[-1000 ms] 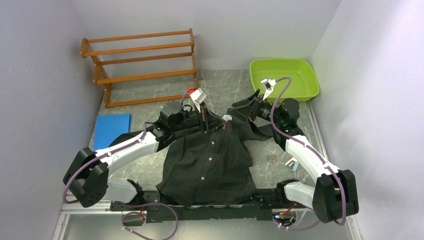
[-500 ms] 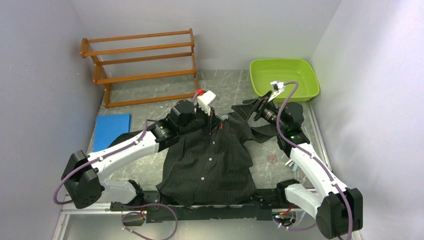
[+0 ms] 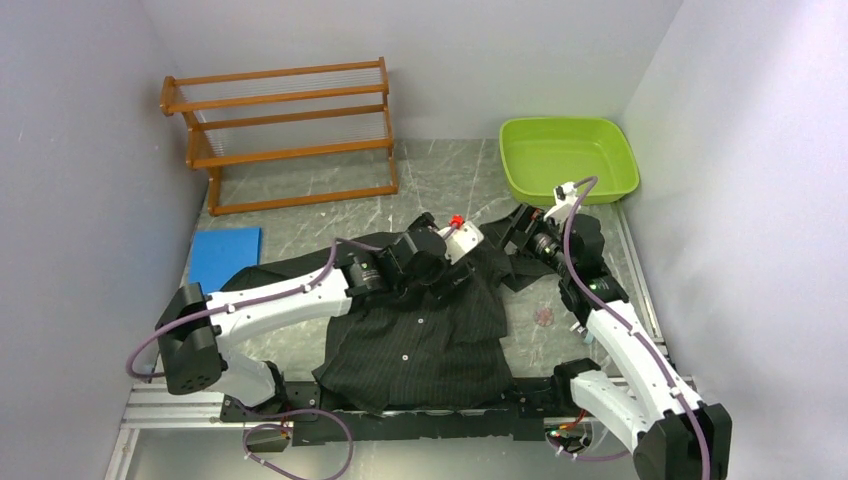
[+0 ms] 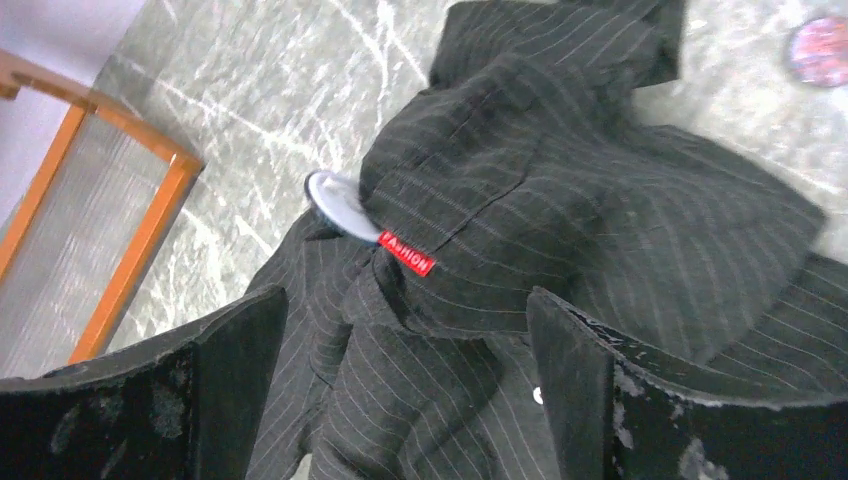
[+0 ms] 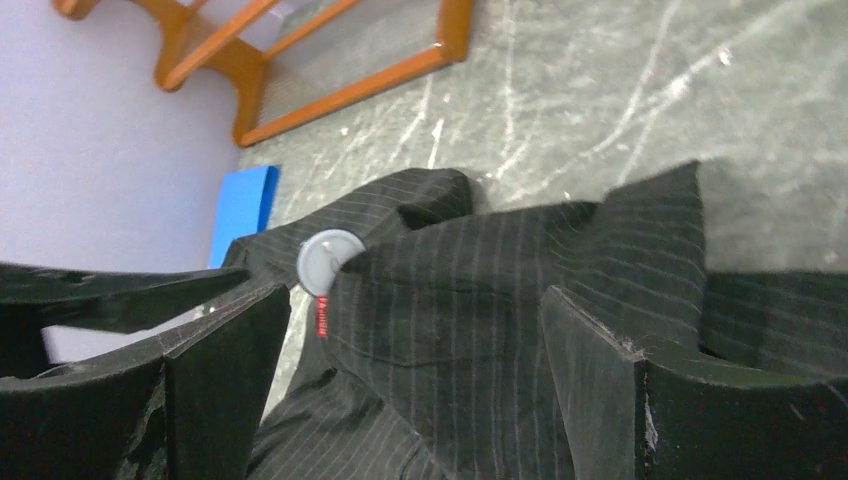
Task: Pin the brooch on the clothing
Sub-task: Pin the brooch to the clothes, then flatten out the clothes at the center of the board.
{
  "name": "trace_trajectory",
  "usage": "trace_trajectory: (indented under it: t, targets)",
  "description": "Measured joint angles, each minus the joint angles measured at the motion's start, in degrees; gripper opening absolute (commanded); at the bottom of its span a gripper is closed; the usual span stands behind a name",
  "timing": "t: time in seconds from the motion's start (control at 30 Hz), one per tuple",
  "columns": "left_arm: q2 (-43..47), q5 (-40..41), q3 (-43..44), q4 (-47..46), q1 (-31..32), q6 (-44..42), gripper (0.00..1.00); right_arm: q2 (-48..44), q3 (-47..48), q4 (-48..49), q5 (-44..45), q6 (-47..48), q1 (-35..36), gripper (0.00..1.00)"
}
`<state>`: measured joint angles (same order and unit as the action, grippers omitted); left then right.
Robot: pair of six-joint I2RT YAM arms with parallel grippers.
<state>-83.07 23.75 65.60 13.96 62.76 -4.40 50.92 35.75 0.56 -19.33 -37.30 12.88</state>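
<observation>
The clothing (image 3: 420,335), a black pinstriped shirt, lies front up on the marble table with its collar end bunched. A red tag (image 4: 406,254) and a round white label (image 4: 330,198) show at the collar fold, and the label (image 5: 322,260) also shows in the right wrist view. My left gripper (image 3: 458,262) (image 4: 405,400) hovers open well above the collar, holding nothing. My right gripper (image 3: 512,228) (image 5: 410,400) stands open over the shirt's left shoulder, also holding nothing. A small round pinkish thing, apparently the brooch (image 3: 545,317) (image 4: 820,50), lies on the table right of the shirt.
A wooden rack (image 3: 280,130) stands at the back left, and a green tub (image 3: 568,155) at the back right. A blue pad (image 3: 225,258) lies left of the shirt. Grey walls close in both sides.
My left gripper has opened and let go of the collar while moving down. The right gripper opened fully and swung right. The raised collar and shoulder have dropped onto the table.
</observation>
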Motion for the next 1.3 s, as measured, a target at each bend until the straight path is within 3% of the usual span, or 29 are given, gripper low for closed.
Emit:
trace_trajectory:
  t: [0.3, 0.47, 0.77, 1.0, 1.3]
  targets:
    - [4.98, -11.65, 12.94, 8.59, -1.03, 1.75, 0.95, 0.17, -0.46, -7.85, 6.03, -0.33, -0.24, 1.0]
    - [7.45, -19.96, 16.0, 9.53, -9.01, 8.96, 0.95, 4.48, -0.46, -9.53, 6.67, -0.28, -0.5, 1.0]
    - [6.64, -32.65, 9.92, 11.23, -33.68, 25.31, 0.95, 9.14, -0.83, -10.43, 9.05, -1.75, -3.76, 1.0]
    - [-0.15, -38.91, 2.19, 10.6, -50.05, 34.05, 0.94, 20.7, -0.68, -10.38, 9.77, -0.11, -6.8, 0.95]
    - [-15.47, -38.18, -0.79, 8.83, -50.29, 35.04, 0.87, 35.17, 6.16, -10.43, 6.95, 6.1, -6.34, 0.84]
